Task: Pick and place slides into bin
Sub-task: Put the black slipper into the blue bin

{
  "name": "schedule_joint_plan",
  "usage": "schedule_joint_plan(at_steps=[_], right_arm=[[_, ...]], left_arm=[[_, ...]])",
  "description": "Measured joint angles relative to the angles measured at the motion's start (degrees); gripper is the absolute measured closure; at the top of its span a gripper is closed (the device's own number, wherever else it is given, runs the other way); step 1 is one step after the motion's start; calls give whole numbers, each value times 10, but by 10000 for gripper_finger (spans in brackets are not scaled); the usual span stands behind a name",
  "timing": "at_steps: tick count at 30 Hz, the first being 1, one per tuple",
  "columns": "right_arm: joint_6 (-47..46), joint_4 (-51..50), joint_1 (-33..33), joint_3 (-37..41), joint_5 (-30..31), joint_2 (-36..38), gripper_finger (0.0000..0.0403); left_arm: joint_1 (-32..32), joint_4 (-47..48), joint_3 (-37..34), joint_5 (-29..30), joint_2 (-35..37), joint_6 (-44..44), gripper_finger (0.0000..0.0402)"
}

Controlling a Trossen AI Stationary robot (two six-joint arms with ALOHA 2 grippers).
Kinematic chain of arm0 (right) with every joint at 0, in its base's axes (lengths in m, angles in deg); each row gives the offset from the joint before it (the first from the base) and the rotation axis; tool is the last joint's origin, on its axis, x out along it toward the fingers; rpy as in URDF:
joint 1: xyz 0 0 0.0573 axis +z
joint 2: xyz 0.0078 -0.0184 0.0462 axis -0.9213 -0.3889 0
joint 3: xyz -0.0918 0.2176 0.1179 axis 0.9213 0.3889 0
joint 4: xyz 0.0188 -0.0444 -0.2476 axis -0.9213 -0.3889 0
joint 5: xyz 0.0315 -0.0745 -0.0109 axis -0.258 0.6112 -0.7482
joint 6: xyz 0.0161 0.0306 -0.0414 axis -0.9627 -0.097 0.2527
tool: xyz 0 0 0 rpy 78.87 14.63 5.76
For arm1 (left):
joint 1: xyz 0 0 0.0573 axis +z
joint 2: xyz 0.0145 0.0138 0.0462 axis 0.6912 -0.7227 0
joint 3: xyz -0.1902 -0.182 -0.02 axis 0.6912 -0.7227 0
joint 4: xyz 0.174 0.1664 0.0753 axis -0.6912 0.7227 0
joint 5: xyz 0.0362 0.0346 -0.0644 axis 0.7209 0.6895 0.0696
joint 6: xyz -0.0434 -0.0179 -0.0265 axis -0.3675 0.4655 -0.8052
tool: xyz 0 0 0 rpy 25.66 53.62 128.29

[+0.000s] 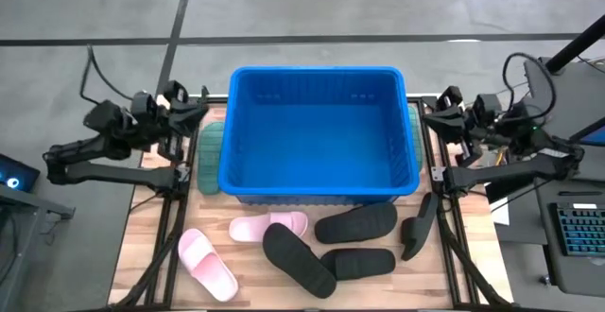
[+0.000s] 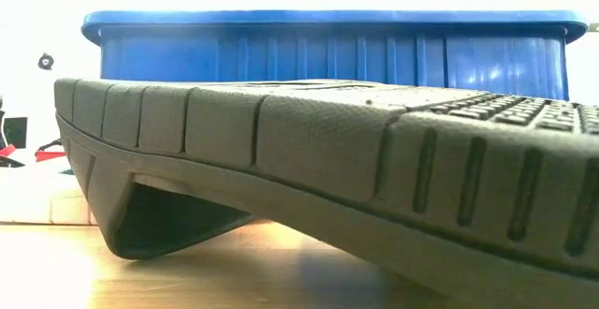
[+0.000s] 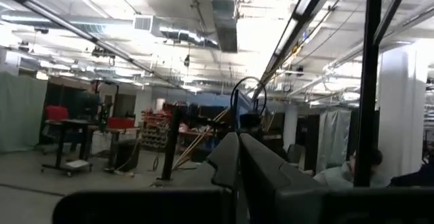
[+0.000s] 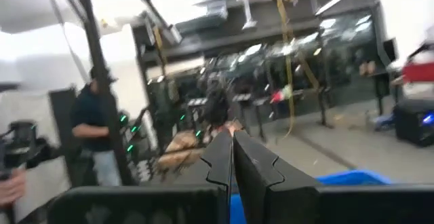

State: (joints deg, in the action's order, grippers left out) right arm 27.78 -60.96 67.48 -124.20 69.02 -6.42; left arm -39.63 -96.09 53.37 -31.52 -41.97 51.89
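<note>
The slides are lying on the wooden table [image 1: 142, 255] in front of the bin [image 1: 317, 132]: two pink slides [image 1: 269, 225] to the left, four black slides [image 1: 355, 222] to the right, one of them right up against the low camera. The blue bin is sitting empty mid-table. The left gripper [image 1: 196, 104] and right gripper [image 1: 433, 113] are moving, raised high above the table beside the bin's ends, jaws closed, holding nothing.

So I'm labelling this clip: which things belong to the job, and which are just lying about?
Job:
bin, empty
two pink slides
four black slides
green slides beside the bin

Lying about:
keyboard
person in the room
</note>
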Motion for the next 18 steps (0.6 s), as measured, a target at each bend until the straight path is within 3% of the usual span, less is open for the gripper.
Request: schedule_joint_plan(at_steps=[9,12,18], right_arm=[[-93,-295,1,-165,-34,-101,394],[-135,-321,7,-175,-74,-112,394],[-202,-336,60,-169,-74,-119,394]], left_arm=[[-6,133,104,-38,-84,1,402],[-24,171,121,-67,-106,0,402],[-87,199,139,-74,-144,-28,402]])
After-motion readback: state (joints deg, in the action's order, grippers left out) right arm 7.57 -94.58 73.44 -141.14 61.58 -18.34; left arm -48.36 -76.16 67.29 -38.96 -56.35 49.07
